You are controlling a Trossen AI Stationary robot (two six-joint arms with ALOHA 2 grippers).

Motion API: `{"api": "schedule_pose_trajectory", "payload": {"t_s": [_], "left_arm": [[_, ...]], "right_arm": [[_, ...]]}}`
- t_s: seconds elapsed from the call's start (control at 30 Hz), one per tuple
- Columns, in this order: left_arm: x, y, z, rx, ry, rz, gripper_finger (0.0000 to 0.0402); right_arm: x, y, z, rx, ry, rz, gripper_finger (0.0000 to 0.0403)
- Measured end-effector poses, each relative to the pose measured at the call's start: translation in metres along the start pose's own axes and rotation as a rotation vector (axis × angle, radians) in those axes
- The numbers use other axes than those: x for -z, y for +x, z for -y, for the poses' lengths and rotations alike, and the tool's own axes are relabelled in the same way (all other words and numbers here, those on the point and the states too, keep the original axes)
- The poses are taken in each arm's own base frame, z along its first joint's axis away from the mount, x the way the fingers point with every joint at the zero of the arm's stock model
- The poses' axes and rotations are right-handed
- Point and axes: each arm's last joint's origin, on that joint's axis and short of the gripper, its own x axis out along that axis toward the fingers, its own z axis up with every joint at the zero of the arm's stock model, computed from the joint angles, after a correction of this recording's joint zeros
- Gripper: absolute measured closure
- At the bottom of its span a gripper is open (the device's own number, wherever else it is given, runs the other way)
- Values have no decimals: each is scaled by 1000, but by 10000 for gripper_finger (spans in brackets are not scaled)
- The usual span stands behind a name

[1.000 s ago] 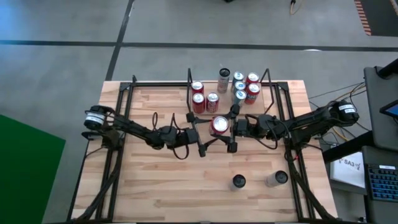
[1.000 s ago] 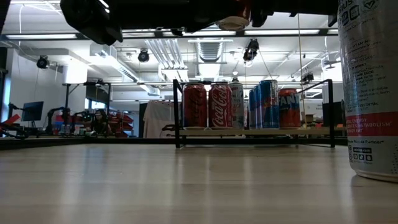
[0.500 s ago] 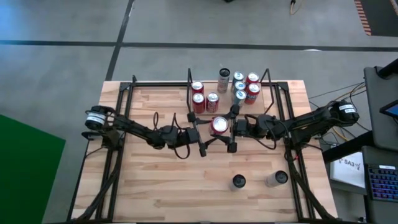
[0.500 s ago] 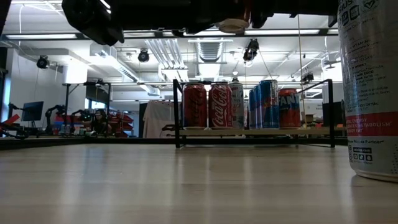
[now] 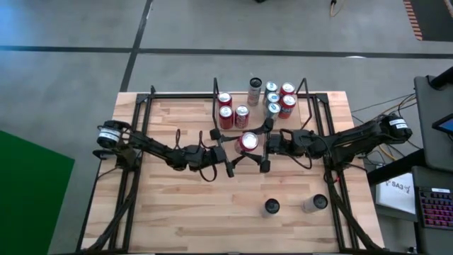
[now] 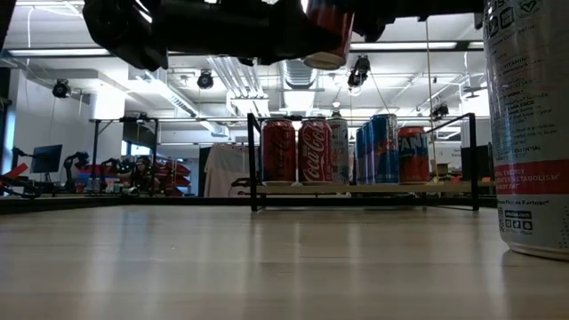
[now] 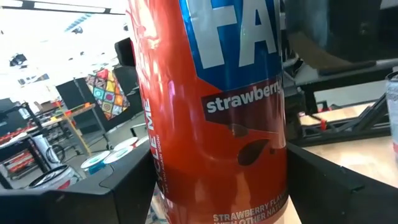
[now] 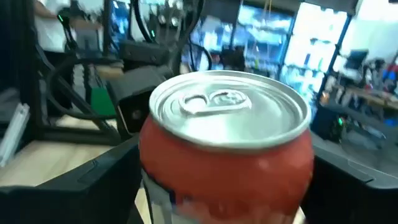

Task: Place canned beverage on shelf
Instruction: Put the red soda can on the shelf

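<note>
Two dark arms meet over the middle of a pale plank table (image 5: 177, 212), which stands on a grey floor crossed by a dark line. Between them a red strawberry soda can (image 5: 248, 142) hangs tilted above the boards, just in front of the shelf (image 5: 308, 99). The left gripper (image 5: 228, 152) clasps the can between its fingers; the right gripper (image 5: 265, 149) stands beside it, fingers spread wide to either side. The shelf at the far edge carries red, blue and silver cans. Two more cans (image 5: 272, 207) stand near the front. Behind lies a lit workshop with ceiling lamps.
</note>
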Motion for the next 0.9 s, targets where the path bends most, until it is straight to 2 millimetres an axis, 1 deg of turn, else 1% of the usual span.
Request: {"api": "schedule_pose_trajectory", "payload": {"t_s": [0.17, 0.47, 0.63, 0.83, 0.9], "left_arm": [[2, 0, 0, -6, 6, -16, 119], [2, 0, -1, -17, 5, -21, 118], [2, 0, -1, -19, 5, -22, 117], [1, 0, -1, -17, 2, -18, 115], [0, 0, -1, -16, 1, -15, 114]], "right_arm": [[-9, 9, 1, 26, -21, -144, 65], [-30, 16, 5, 32, -45, -308, 68], [-42, 17, 7, 27, -40, -374, 77], [-55, 17, 9, 21, -23, -433, 79], [-58, 17, 9, 21, -14, -442, 88]]}}
